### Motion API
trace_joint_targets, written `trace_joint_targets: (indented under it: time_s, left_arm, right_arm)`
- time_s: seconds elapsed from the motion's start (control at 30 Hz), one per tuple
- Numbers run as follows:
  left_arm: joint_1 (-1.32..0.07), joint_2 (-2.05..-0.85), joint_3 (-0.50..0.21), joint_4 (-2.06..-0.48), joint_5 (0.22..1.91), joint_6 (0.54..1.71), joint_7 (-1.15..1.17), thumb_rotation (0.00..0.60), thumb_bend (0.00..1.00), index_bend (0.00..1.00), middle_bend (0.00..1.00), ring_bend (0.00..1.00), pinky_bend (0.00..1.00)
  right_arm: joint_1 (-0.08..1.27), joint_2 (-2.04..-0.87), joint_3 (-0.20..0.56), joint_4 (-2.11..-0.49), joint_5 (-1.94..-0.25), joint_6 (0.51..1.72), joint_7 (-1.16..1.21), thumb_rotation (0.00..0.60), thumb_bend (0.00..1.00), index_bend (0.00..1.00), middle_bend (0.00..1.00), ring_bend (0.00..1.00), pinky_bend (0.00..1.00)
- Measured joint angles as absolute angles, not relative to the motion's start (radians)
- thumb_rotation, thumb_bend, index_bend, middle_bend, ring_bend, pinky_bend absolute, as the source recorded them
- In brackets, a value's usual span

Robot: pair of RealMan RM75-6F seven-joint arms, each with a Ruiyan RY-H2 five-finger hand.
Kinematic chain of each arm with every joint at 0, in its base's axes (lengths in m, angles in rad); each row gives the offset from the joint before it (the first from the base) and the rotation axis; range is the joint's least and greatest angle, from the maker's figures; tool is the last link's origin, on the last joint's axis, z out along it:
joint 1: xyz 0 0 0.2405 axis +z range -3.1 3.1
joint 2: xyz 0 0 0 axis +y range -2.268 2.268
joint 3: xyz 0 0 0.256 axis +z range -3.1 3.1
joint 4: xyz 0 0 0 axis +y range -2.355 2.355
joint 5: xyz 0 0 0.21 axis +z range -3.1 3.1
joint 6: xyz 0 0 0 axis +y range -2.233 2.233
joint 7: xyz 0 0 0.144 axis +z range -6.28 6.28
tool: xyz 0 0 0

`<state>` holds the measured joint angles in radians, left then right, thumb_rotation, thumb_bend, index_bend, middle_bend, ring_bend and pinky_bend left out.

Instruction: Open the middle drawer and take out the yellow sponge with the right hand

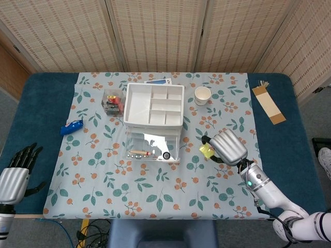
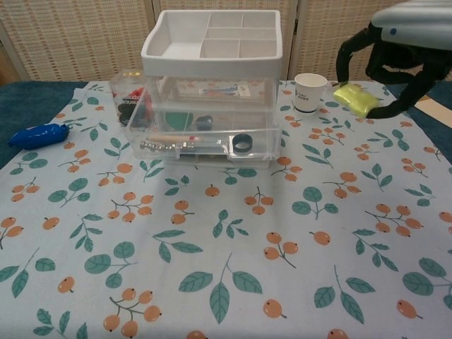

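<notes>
A dark blue surface carries a floral cloth printed with leaves and orange berries. On the cloth stand a clear drawer unit topped by a white divided tray, a small clear box of red and dark items just beside it, a paper cup and a blue object. A brown card lies on the bare surface, far right.
</notes>
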<state>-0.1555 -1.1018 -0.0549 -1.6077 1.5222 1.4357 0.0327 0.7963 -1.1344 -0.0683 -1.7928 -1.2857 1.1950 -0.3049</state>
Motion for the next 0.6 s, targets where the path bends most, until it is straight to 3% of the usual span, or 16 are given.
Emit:
trace_joint_targets:
  time_s: [0.17, 0.3, 0.6]
  left_arm:
    - [-0.161, -1.109, -0.053, -1.614, 1.523, 1.431, 0.043, 0.600, 0.18, 0.04, 0.00, 0.04, 0.10]
    - [-0.158, -1.109, -0.050, -1.616, 1.522, 1.433, 0.047, 0.600, 0.18, 0.04, 0.00, 0.04, 0.10]
    - [-0.152, -1.110, -0.045, -1.609, 1.513, 1.436, 0.044, 0.600, 0.18, 0.04, 0.00, 0.04, 0.10]
  right_arm:
    - [0.771, -1.229, -0.066, -1.685, -1.282, 1.138, -0.271, 0.600, 0.31, 0.52, 0.89, 1.00, 1.00]
    - [0.770, -1.308, -0.046, -1.610, -1.269, 1.082, -0.263, 0.600, 0.31, 0.43, 0.89, 1.00, 1.00]
    - [0.787, -1.440, 0.006, -1.508, -1.242, 0.977, -0.270, 0.600, 0.31, 0.32, 0.87, 1.00, 1.00]
